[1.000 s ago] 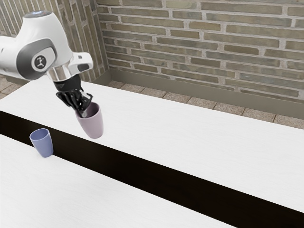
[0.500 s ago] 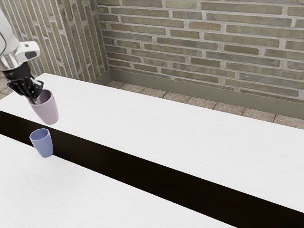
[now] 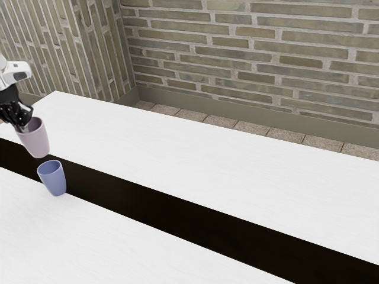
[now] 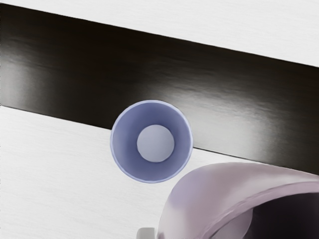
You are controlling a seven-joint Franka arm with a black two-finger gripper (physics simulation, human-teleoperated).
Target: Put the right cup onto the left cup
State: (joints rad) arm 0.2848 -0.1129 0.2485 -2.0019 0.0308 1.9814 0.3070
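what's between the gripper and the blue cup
The pink cup. The exterior view shows it hanging from the gripper, with the blue cup just beyond its lower end.

two cups, one pink cup, one blue cup, one table, one robot arm

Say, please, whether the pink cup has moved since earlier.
Yes, toward the exterior view's left: the pink cup, once right of the blue cup, is now to its upper left.
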